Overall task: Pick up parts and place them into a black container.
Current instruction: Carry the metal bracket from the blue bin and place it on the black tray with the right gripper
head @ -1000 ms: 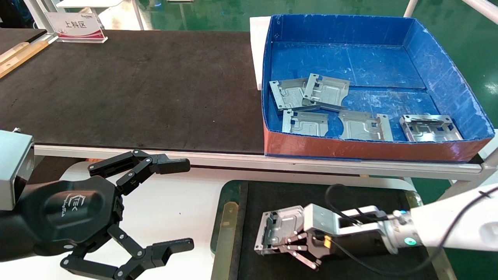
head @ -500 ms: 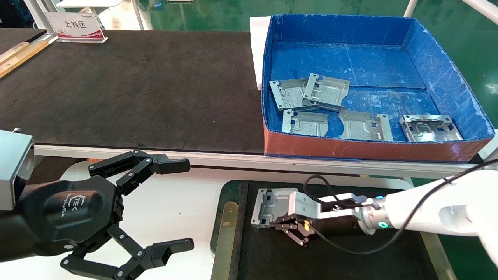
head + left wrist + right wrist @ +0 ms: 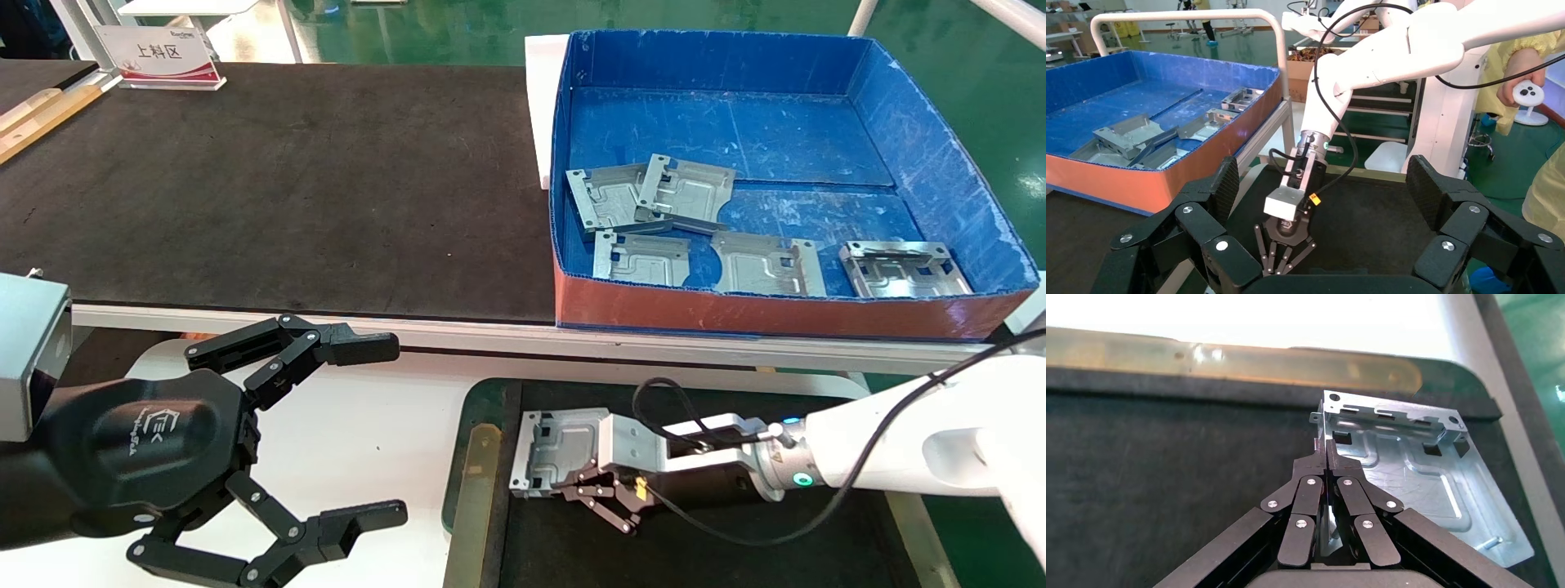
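Part [image 3: 556, 452] pinched by one edge in the right gripper [image 3: 572, 483], low over the black container [image 3: 719, 547].

Its fingers are pressed together on the plate's edge, so it sticks out beyond the tips, near the tray's brass strip [image 3: 476, 482], apparently for release. Whether it touches the tray floor is unclear. The left gripper [image 3: 359, 433] hangs spread wide, well to that side, holding nothing.

Bright even overhead light, soft shadows, glare on white surface [image 3: 1229, 312], sharp focus
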Tool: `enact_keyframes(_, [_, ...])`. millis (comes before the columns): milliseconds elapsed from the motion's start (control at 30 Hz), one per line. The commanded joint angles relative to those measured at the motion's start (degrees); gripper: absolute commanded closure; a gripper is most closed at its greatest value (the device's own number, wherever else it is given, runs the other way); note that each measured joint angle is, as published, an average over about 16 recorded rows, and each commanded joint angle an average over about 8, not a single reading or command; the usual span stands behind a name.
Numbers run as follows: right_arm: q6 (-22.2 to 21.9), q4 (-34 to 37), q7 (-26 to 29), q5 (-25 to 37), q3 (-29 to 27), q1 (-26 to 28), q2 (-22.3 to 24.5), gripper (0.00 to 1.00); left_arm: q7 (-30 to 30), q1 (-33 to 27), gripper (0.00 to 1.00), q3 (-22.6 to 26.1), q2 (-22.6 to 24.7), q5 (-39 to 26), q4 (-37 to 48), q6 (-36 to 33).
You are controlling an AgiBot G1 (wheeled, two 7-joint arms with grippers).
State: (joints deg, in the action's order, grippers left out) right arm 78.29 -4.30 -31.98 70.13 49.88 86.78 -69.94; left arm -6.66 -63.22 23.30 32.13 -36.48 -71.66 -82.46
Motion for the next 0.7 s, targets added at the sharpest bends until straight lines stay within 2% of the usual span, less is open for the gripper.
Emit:
enact_keyframes(33, [0.13,0.5,-0.52,0.31,0.21,0.1,0.0,1.0,0.0,0.0,0.0,0.0,0.0,0.0,0.0,0.0])
enact_keyframes(700, [-1.18,2.43,-4.43,1.2,0.78,0.65,-1.88,1.0,0.0,0.0,0.0,0.0,0.0,0.0,0.0,0.0])
